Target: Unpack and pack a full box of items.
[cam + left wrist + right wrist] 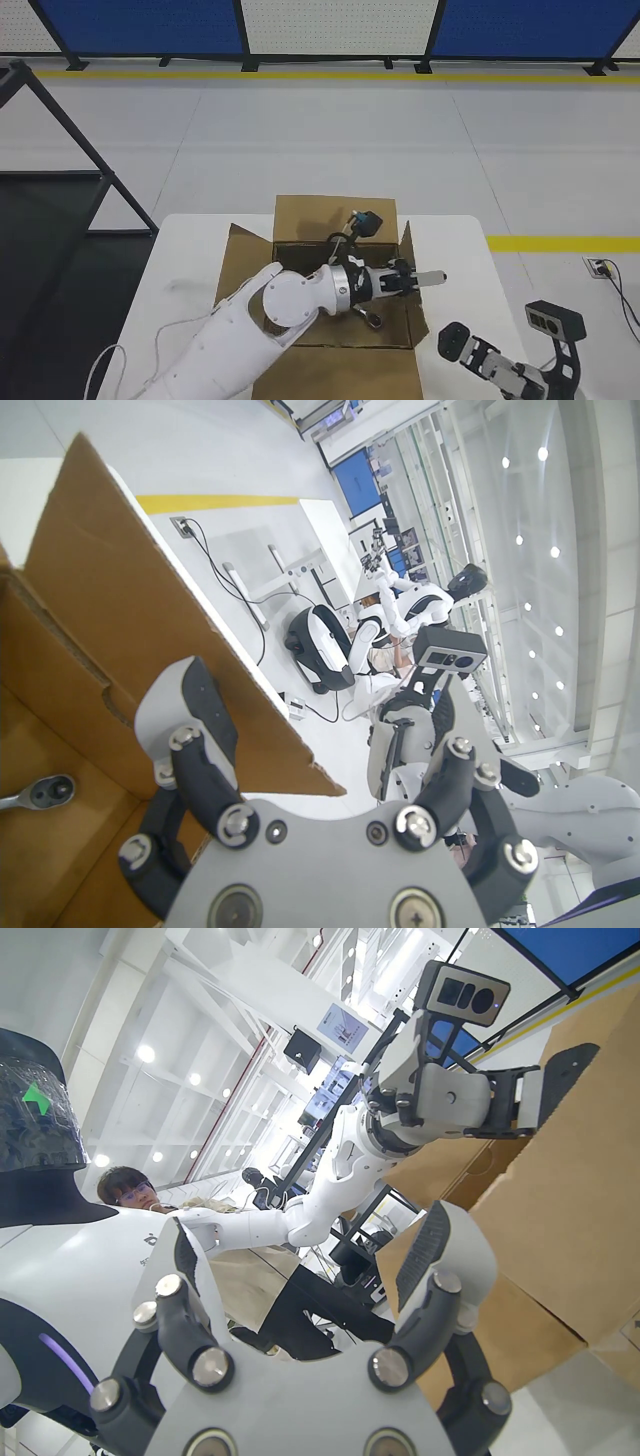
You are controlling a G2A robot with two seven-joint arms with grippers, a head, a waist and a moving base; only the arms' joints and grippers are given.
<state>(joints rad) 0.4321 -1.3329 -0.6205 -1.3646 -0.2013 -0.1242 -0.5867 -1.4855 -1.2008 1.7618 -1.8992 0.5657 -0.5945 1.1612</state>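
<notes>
I have the left gripper (418,277) open and empty over the box (335,212), near its right flap. A ratchet (44,793) lies inside. The right gripper (458,342) is open beside the box. Risk: on descent a finger snags the flap and drags the box across the counter (180,270).

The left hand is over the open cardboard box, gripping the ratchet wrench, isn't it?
Not quite. The left hand is over the open cardboard box, but it is open and empty; the ratchet wrench lies on the box floor, as the left wrist view shows.
</notes>
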